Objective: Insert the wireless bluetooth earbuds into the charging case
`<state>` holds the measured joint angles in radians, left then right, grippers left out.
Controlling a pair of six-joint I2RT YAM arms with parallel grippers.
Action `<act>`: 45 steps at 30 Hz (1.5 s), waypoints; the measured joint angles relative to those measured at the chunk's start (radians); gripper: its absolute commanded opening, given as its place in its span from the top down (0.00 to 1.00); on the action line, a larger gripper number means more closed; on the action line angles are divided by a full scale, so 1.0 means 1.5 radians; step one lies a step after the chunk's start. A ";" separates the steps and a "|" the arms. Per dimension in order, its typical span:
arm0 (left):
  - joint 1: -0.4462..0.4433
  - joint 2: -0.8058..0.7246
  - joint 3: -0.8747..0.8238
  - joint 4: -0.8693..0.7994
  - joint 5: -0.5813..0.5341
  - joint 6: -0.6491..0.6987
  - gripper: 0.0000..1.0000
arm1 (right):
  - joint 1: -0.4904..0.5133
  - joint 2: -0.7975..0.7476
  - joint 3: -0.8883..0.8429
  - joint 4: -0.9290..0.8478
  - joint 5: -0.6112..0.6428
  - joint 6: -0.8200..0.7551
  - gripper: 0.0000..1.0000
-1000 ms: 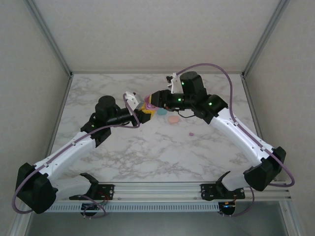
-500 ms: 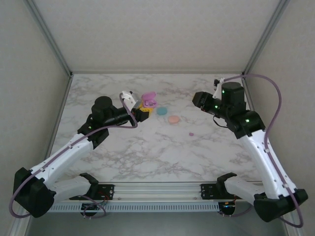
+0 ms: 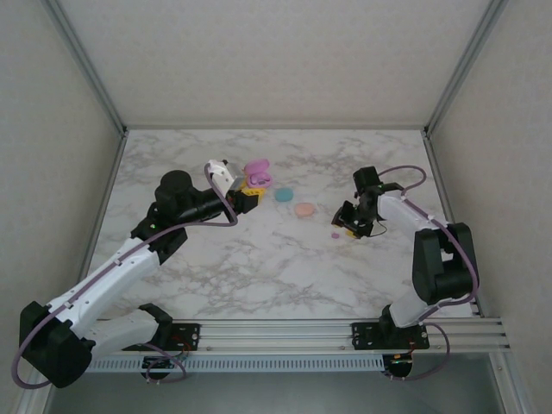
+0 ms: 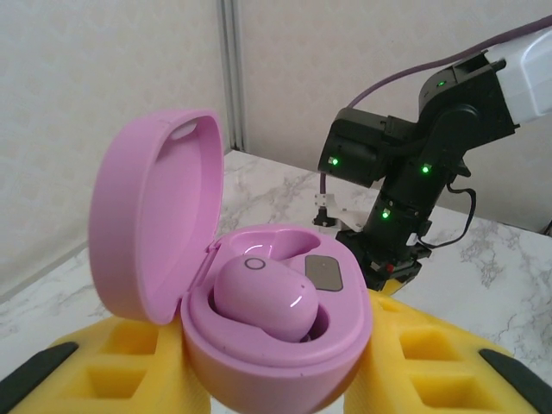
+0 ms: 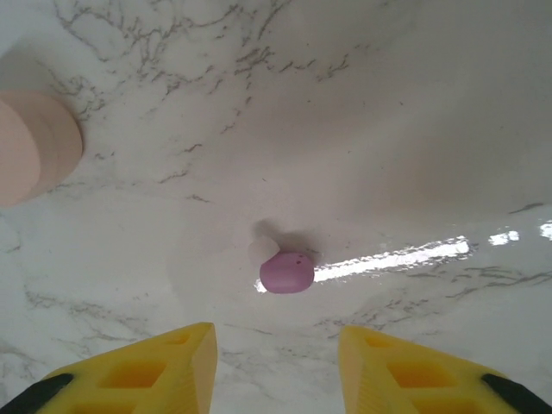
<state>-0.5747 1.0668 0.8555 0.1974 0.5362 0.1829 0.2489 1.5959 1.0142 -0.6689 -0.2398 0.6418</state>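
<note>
My left gripper (image 3: 246, 191) is shut on an open pink charging case (image 3: 257, 172), held high above the table with its lid up. In the left wrist view the case (image 4: 276, 345) sits between the yellow fingers (image 4: 129, 354). One pink earbud (image 4: 263, 297) is seated in it, and the slot beside it is bare. A second pink earbud (image 3: 335, 235) lies on the marble. My right gripper (image 3: 349, 226) is low over the table beside it, open. In the right wrist view that earbud (image 5: 286, 272) lies just ahead of the open gripper (image 5: 276, 371), untouched.
A round teal case (image 3: 284, 195) and a round peach case (image 3: 304, 210) lie shut on the marble between the two grippers. The peach case (image 5: 30, 155) is at the left edge of the right wrist view. Metal frame posts (image 3: 86, 69) bound the table (image 3: 259, 267).
My right arm pulled away from the pink case, swung right, then dropped to the table over the loose pink earbud. My left gripper kept hold of the case, shifting slightly left.
</note>
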 measured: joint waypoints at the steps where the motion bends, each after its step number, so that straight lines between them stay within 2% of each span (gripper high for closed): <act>1: 0.000 0.000 0.000 -0.001 0.000 0.001 0.63 | 0.001 0.005 -0.001 0.007 -0.001 0.005 0.58; 9: 0.000 0.001 0.000 -0.012 0.000 0.008 0.63 | 0.025 0.059 -0.001 0.039 -0.012 0.009 0.57; 25: 0.000 0.001 0.000 -0.017 0.000 0.013 0.63 | 0.052 0.151 0.090 0.013 0.023 -0.106 0.58; 32: 0.000 0.001 0.000 -0.018 0.000 0.016 0.63 | 0.066 0.188 0.133 -0.005 0.020 -0.140 0.63; 41: 0.000 0.001 0.000 -0.028 -0.005 0.018 0.63 | 0.122 0.188 0.135 -0.047 0.035 -0.170 0.66; 45: 0.000 0.001 0.000 -0.028 -0.008 0.018 0.63 | 0.137 0.154 0.107 -0.059 0.031 -0.171 0.65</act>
<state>-0.5747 1.0676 0.8555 0.1551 0.5247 0.2100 0.4545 1.8263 1.1751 -0.7578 -0.1928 0.3847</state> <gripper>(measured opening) 0.370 0.345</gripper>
